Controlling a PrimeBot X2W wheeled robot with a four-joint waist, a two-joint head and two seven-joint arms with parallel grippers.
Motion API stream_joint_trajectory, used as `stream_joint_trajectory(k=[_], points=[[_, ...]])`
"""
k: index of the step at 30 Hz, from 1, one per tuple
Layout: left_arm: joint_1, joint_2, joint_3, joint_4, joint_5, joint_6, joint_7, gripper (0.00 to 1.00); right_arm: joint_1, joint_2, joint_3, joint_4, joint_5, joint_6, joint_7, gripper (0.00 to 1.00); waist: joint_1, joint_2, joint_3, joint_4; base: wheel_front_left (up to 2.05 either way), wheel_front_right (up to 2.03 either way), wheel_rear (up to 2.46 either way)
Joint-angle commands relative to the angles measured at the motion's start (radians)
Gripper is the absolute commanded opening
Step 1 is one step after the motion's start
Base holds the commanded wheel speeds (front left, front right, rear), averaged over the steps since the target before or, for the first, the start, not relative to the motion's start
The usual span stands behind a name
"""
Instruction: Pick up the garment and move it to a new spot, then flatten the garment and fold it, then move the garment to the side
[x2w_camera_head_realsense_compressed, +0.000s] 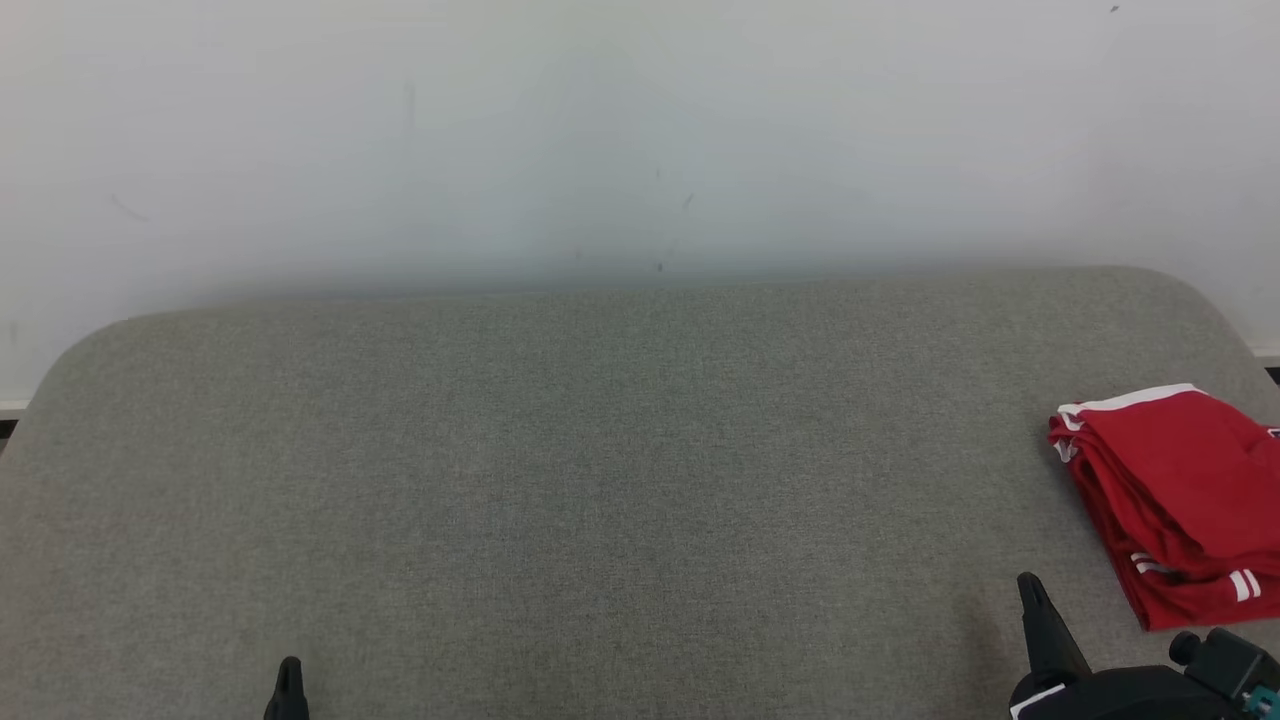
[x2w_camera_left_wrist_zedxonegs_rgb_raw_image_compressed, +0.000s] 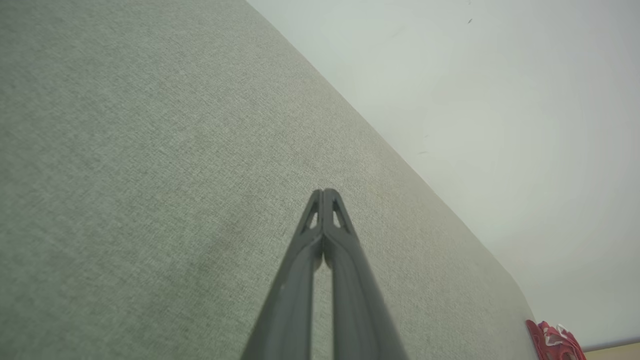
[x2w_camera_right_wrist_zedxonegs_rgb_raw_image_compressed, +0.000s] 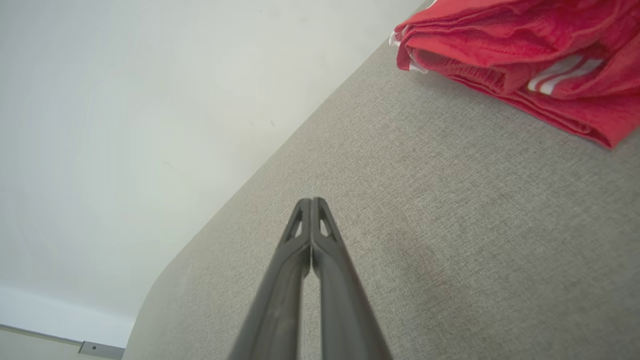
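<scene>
The right pincer (x2w_camera_right_wrist_zedxonegs_rgb_raw_image_compressed: 311, 200) is closed, its two long dark fingers pressed together tip to tip with nothing between them. It hovers low over the bare grey fabric of the counter (x2w_camera_head_realsense_compressed: 600, 450). The left pincer (x2w_camera_left_wrist_zedxonegs_rgb_raw_image_compressed: 325, 191) is likewise closed and empty, well apart from it on the robot's left side. To the right of the right pincer, near but not touching it, the red garment (x2w_camera_head_realsense_compressed: 1180, 480) lies folded in a neat stack at the counter's right edge, white trim and stripes showing (possibly sports shorts; folded, it is hard to be sure). A plain pale wall (x2w_camera_head_realsense_compressed: 600, 130) stands behind. Judging by this, folding and moving aside look finished. The next move seems to call for no grasp, only keeping both arms clear of the stack.
</scene>
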Motion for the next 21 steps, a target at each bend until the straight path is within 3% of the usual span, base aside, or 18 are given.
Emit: stream_joint_trajectory(k=[1, 21], points=[[-0.034, 0.006, 0.005, -0.015, -0.039, -0.007, 0.009, 0.0, -0.02, 0.002, -0.009, -0.018, 0.036, 0.0, 0.007, 0.0, 0.0, -0.0001, 0.001, 0.0, 0.0, 0.0, 0.0], [-0.073, 0.009, 0.013, -0.026, -0.287, -0.013, 0.074, 0.0, -0.038, 0.019, -0.042, -0.043, 0.266, 0.0, 0.053, 0.0, 0.0, -0.0001, 0.013, 0.004, 0.0, 0.0, 0.0]])
